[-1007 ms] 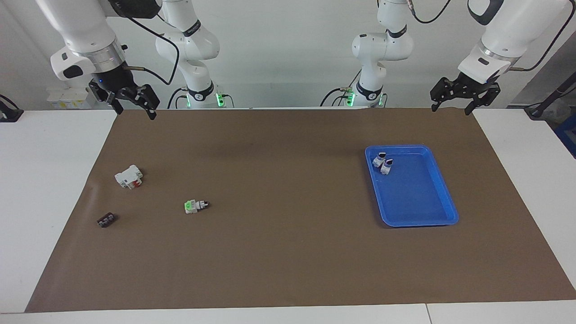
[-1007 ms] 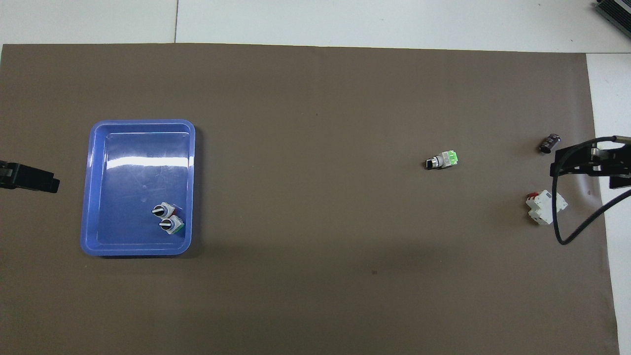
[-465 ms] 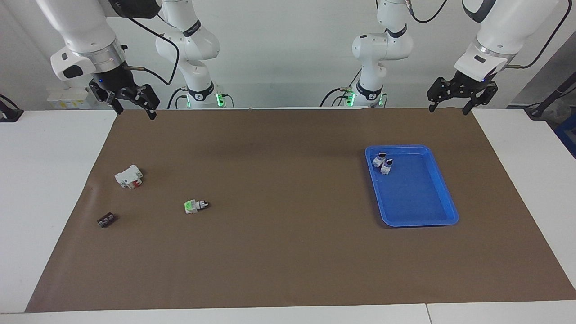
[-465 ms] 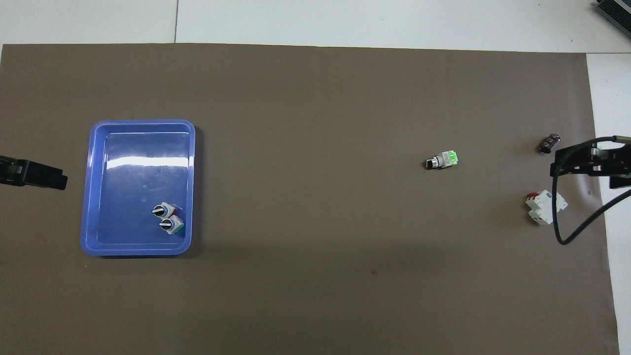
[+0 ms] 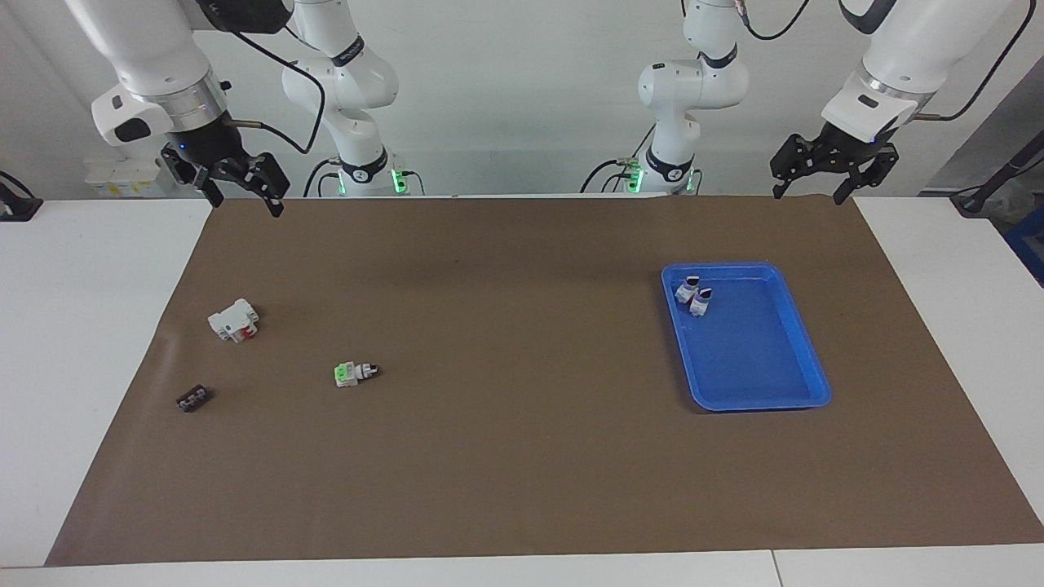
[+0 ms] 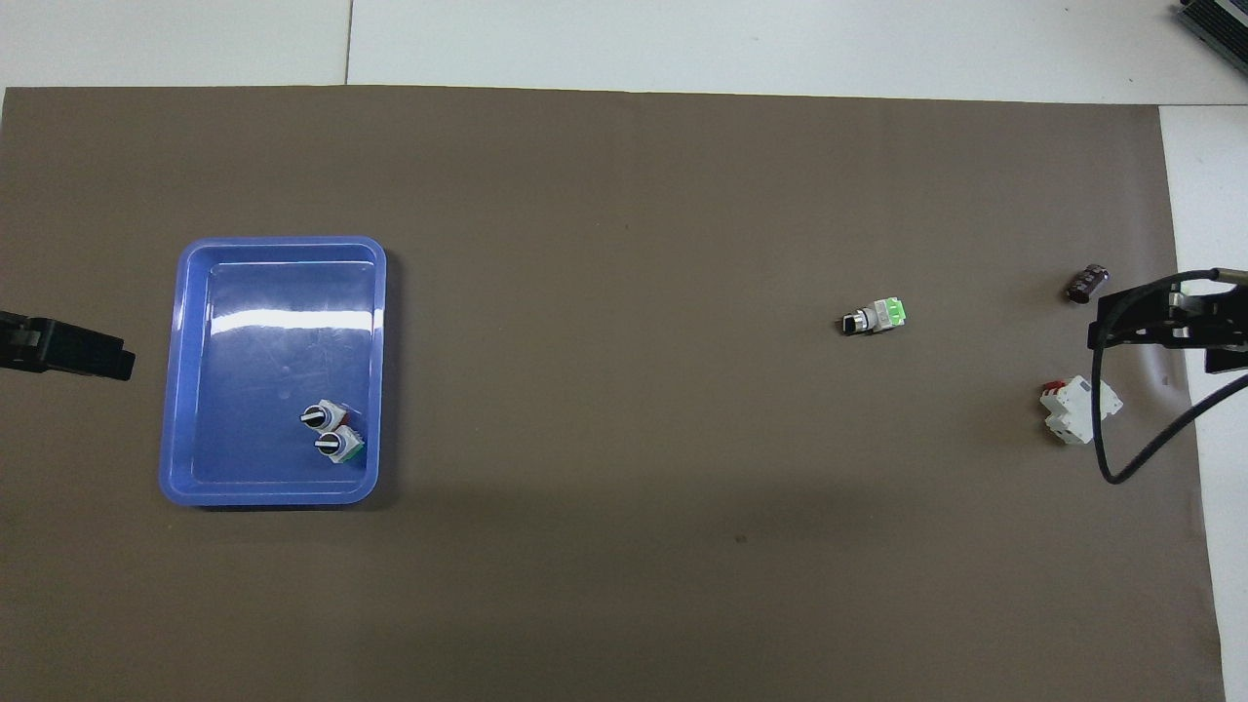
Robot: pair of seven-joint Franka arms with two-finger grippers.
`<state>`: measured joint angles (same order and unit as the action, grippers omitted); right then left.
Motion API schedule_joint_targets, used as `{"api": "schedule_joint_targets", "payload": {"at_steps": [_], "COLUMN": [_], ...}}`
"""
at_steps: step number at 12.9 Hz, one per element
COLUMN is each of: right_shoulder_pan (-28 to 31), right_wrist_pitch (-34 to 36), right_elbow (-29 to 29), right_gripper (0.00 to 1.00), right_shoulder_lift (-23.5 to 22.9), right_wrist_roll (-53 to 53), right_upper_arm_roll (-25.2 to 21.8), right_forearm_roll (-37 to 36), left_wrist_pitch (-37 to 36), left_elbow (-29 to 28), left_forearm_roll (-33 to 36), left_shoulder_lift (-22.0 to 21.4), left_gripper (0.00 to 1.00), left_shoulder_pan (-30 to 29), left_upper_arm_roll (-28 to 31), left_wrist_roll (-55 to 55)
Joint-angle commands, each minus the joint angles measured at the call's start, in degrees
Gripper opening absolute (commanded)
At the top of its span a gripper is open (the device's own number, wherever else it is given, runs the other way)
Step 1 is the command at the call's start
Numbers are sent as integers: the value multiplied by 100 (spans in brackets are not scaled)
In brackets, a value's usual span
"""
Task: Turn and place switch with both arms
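Observation:
Two small white switches stand knob-up, side by side, in a blue tray [image 5: 803,359] [image 6: 185,390] toward the left arm's end. The one farther from the robots [image 6: 314,415] [image 5: 701,302] shows a reddish-orange edge at its base; the other [image 6: 331,445] [image 5: 687,289] shows green. My left gripper [image 5: 807,196] [image 6: 97,356] hangs open and empty, high over the mat's edge beside the tray. My right gripper [image 5: 249,205] [image 6: 1150,327] hangs open and empty over the mat's edge at the right arm's end and waits.
A green-faced switch [image 5: 352,372] [image 6: 875,317] lies on its side on the brown mat [image 5: 522,456]. A white-and-red block [image 5: 234,319] [image 6: 1077,409] and a small dark part [image 5: 193,399] [image 6: 1087,284] lie toward the right arm's end.
My left gripper has risen a little and shifted slightly toward the tray. The right arm and all objects have not moved.

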<state>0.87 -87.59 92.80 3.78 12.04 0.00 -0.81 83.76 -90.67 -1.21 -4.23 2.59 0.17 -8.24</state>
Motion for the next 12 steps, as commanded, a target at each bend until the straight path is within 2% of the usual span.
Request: {"api": "schedule_joint_targets", "payload": {"at_steps": [1,12], "right_shoulder_pan": [53,53], "right_wrist_pitch": [40,40], "right_elbow": [89,89], "right_gripper": [100,100], "right_shoulder_lift": [106,106], "right_wrist_roll": [71,71], "right_upper_arm_roll": [44,44], "right_forearm_roll": [73,73], "left_wrist_pitch": [-282,-343], "left_elbow": [348,287], "left_forearm_roll": [-73,-73], "left_shoulder_lift": [177,133], "left_gripper": [100,100], "left_shoulder_pan": [-39,-21], "left_upper_arm_roll": [-8,-25], "left_wrist_roll": [68,112]}}
